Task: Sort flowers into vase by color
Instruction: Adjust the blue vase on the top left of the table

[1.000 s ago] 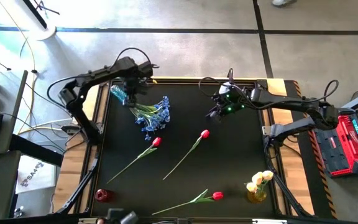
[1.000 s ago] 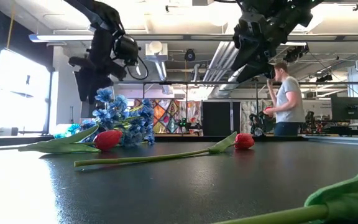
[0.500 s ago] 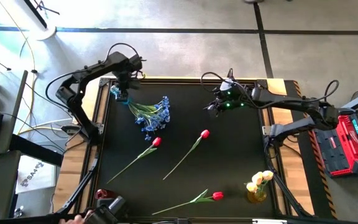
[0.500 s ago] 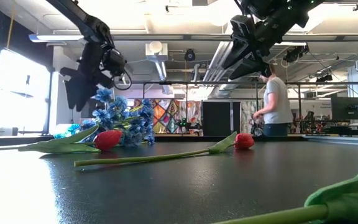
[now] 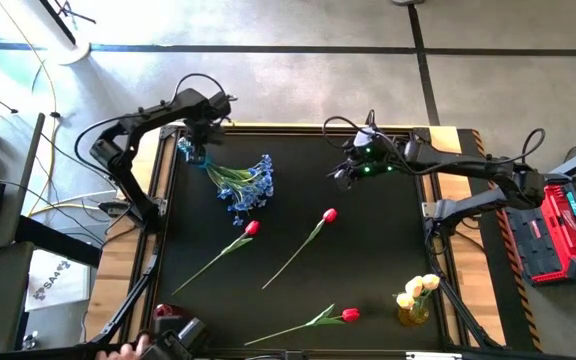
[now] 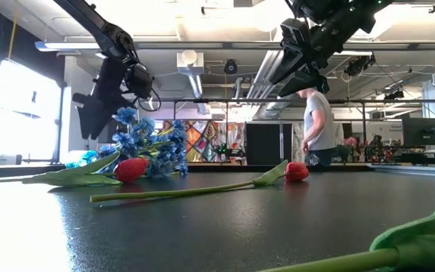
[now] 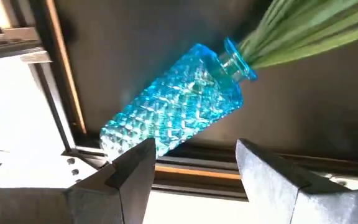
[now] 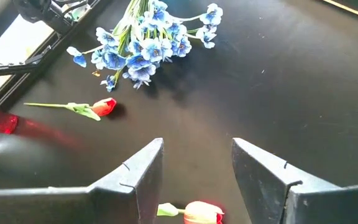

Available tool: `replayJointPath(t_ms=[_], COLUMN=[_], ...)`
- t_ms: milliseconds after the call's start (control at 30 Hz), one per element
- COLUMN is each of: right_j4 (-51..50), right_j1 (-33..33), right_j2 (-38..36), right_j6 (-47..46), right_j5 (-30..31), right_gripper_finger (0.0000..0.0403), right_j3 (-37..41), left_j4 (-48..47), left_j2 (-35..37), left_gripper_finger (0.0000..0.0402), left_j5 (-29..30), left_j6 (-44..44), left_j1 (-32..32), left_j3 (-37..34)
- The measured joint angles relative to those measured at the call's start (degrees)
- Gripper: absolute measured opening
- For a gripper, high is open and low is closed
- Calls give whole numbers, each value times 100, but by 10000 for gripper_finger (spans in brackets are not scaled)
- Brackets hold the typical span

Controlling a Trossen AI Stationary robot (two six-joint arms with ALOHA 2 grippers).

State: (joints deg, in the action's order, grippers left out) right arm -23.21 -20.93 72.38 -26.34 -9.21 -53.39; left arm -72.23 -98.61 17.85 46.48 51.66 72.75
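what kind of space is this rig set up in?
Probably a robotics lab or open industrial workspace. The low view shows exposed ceiling ducts and a person standing among equipment behind the table. The high view shows a concrete floor, loose cables and a red equipment case beside it.

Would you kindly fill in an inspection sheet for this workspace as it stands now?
Surface: black mat on a wood-edged table.
Job's things: blue vase lying on its side at the far left corner, blue sprays in its neck, blossoms on the mat; three red tulips lying loose; yellow tulips upright in an amber vase near right; red vase near left.
Clutter: nothing seen.
Grippers: left gripper open, above the blue vase; right gripper open, raised over the far middle.
Cables: looped along both arms, off the mat.
Surroundings: person standing behind the table; red case to the right.
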Motion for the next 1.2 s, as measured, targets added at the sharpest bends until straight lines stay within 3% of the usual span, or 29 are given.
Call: replayJointPath(t_ms=[200, 567, 867, 1200], right_j4=[-2, -47, -54, -54], right_j1=[123, 186, 186, 186], right_j2=[0, 0, 1, 2], right_j6=[40, -135, -163, -43], right_j5=[22, 23, 26, 28], right_gripper_finger=[177, 177, 177, 177], right_j3=[0, 0, 0, 0], left_j4=[242, 968, 1240, 1296], left_j2=[0, 4, -5, -11], left_gripper_finger=[209, 209, 209, 209], left_j5=[378, 468, -372, -875], left_j6=[132, 171, -642, -1841], left_j1=[-166, -297, -438, -1321], left_j3=[-382, -750, -740, -690])
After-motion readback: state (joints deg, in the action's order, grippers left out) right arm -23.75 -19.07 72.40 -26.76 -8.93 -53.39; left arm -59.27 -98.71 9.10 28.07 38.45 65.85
